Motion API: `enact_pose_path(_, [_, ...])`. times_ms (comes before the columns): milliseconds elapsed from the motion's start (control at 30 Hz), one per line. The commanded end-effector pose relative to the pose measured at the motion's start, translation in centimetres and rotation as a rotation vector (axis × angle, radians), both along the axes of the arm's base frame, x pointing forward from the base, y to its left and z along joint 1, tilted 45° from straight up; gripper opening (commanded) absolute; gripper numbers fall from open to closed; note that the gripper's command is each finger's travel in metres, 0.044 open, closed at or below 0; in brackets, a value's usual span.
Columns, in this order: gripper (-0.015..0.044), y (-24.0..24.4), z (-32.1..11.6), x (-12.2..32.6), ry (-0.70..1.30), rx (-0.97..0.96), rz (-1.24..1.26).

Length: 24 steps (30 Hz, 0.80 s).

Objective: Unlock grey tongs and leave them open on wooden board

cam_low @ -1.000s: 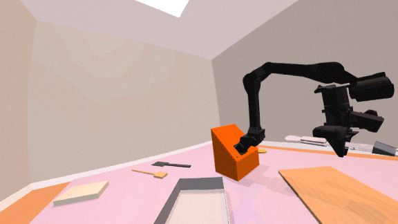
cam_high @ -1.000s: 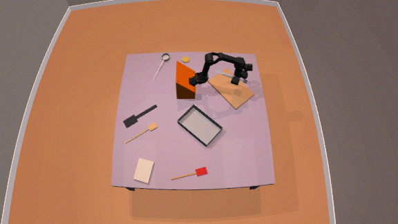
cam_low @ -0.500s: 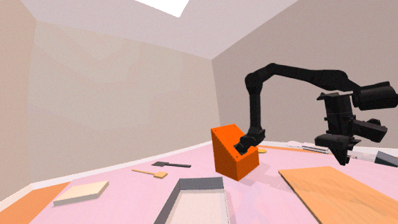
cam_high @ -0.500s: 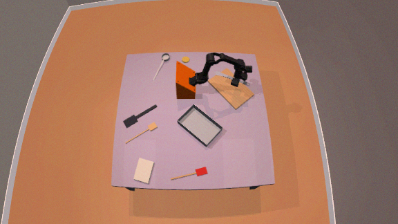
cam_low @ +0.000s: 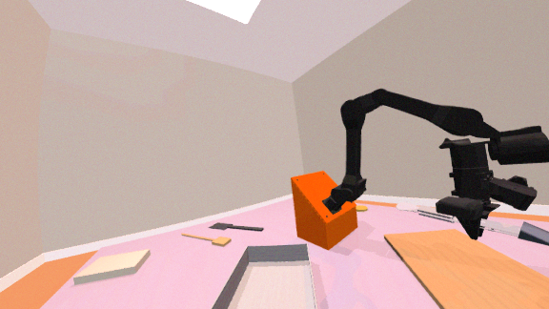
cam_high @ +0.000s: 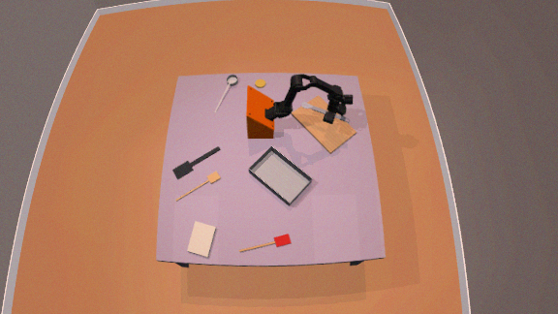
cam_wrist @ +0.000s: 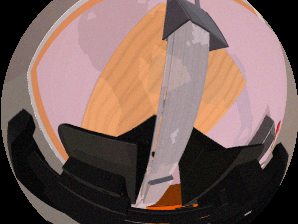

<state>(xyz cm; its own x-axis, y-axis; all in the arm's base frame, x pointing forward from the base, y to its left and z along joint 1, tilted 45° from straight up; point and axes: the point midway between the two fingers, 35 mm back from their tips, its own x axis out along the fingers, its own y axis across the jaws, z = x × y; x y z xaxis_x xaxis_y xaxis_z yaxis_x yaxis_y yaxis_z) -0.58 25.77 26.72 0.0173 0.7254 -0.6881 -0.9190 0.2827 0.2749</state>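
Observation:
My gripper (cam_high: 334, 114) (cam_low: 475, 234) (cam_wrist: 166, 120) points down and is shut on the grey tongs (cam_high: 316, 109) (cam_low: 501, 228) (cam_wrist: 182, 90). It holds them roughly level above the wooden board (cam_high: 330, 141) (cam_low: 448, 257) (cam_wrist: 120, 90). In the top view their tips point left and the hinge end points right. The dark grey piece (cam_low: 535, 233) (cam_wrist: 200, 27) at the hinge end stands out beyond the fingers. The arms look close together; whether the lock is engaged cannot be told. The roasting tin (cam_high: 281, 175) (cam_low: 278, 254) has no tongs across it.
The orange wedge-shaped block (cam_high: 260, 109) (cam_low: 307, 197) under the arm's base stands left of the board. A strainer (cam_high: 232, 80) and a yellow disc (cam_high: 260, 83) lie behind it. A black spatula (cam_high: 183, 170), a wooden spatula (cam_high: 213, 177), a cream block (cam_high: 201, 239) and a red spatula (cam_high: 282, 240) lie farther off.

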Motion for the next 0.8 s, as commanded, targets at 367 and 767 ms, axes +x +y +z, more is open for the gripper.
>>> enact_pose_path(367, [-0.015,1.7,-1.9,0.0,-0.002,-0.003,0.007])
enact_pose_path(767, [-0.015,2.8,-3.4,0.0,-0.004,-0.004,0.008])
